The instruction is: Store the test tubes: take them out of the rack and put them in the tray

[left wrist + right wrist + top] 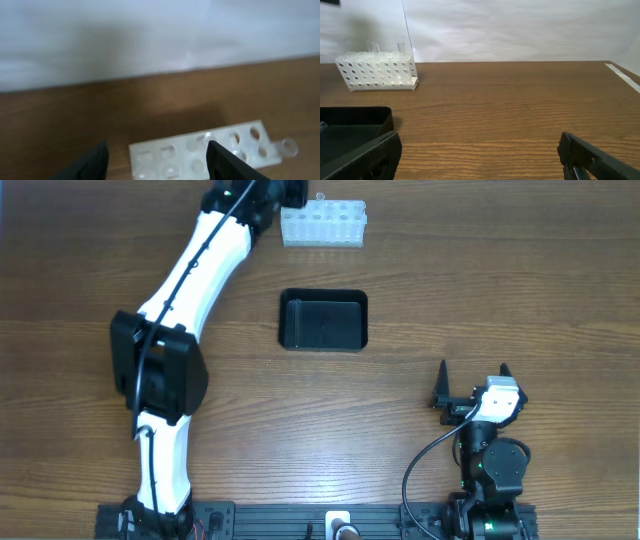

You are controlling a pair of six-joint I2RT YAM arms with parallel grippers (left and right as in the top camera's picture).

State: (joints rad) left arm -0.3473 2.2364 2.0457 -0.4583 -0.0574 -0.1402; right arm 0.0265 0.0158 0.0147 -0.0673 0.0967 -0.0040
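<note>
The left gripper (157, 150) hangs with released jaws over the rack (323, 227) at the table's (520, 280) far edge, test tubes (401, 48) standing inside. The tray (282, 320) lies mid-table. The right gripper (479, 142), also released, is near the front edge

White rack (323, 226) stands near black tray (323, 320); right claw (473, 378) spread, well apart.

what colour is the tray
The tray is black; it shows best in the top view.
</note>
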